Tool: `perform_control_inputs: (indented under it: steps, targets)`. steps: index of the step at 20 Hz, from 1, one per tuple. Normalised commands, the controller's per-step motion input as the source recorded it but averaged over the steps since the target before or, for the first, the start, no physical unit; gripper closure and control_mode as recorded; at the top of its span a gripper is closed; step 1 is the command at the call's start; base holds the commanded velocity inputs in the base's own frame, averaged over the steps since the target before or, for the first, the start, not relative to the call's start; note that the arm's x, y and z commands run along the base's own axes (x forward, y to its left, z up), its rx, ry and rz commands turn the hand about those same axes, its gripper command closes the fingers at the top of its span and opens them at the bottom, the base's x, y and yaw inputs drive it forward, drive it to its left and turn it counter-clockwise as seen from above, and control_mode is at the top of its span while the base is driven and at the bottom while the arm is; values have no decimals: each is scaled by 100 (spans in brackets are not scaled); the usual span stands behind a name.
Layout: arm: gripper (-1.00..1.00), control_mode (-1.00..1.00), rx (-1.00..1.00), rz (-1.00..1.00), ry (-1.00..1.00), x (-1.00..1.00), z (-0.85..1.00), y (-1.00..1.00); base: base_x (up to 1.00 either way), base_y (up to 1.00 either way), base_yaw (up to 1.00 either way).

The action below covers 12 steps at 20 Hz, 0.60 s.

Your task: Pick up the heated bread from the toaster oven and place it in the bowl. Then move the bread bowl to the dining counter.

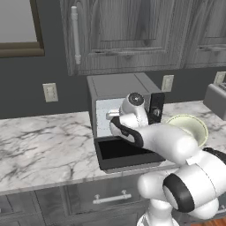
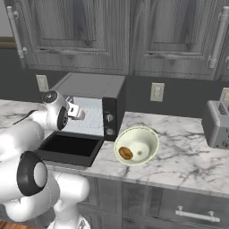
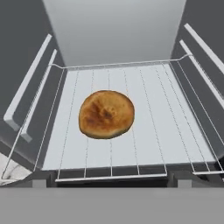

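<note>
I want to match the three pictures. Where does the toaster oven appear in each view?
Left base view: the toaster oven stands at the centre on the counter, partly behind the arm, with its door down.
Right base view: it is left of centre, just left of the bowl.
Hand view: the camera looks into its open mouth, with the back wall at the top.
Shared landmark: the pale interior.

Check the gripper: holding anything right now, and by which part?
Nothing held. The heated bread lies free on the wire rack inside the toaster oven, ahead of the hand. The finger state cannot be told.
</note>
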Motion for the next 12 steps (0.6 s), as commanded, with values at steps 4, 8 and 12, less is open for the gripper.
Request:
perform_control_inputs:
  steps: [4, 8, 12]
  targets:
    - [-100, -100, -2, 0, 2, 36, -46, 16, 0, 0, 0]
    - [-100, -100, 0, 0, 0, 34, -21, 8, 0, 0, 0]
    - [-100, -100, 0, 0, 0, 29, -31, 0, 0, 0, 0]
